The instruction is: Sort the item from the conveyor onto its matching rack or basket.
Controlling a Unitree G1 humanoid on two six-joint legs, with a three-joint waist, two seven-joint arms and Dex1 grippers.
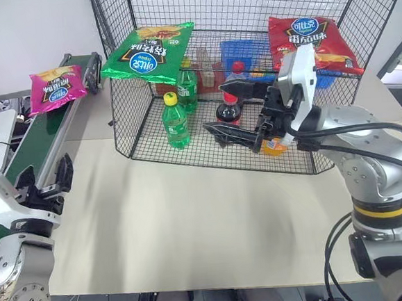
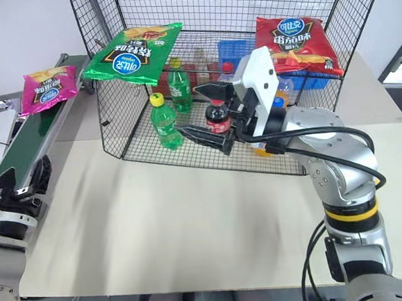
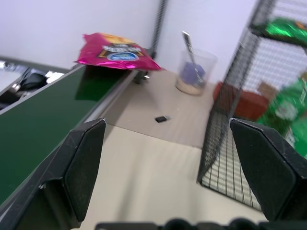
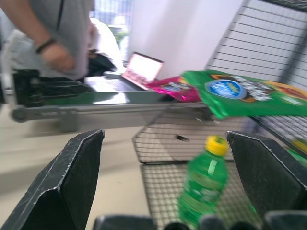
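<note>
at the lower left of the head view my left gripper [image 1: 45, 185] hangs beside the near end of the conveyor [image 1: 36, 135], its two black fingers spread wide with nothing between them. the dark-green belt runs from there up toward the upper left, and the pink chip bag [image 1: 55, 87] lies on its far end, close to the roller. in my left wrist view the same bag [image 3: 116, 51] sits at the far end of the belt, well beyond my spread fingers.

right of the belt stands the black wire rack [image 1: 248, 42], on the pale table [image 1: 193, 228]. a green chip bag [image 1: 149, 54] rests on its shelf level at the left; below it two green bottles [image 1: 176, 120] stand on the mesh floor. a dark cola bottle [image 1: 229, 106] stands near the middle, with a blue basket [image 1: 242, 53] behind it. a red chip bag [image 1: 309, 41] lies on the shelf at the upper right.

my right gripper [image 1: 229, 113] hovers in front of the rack at centre frame, pointing toward the left, fingers wide apart and empty. in my right wrist view a person [image 4: 53, 33] stands behind the conveyor.
</note>
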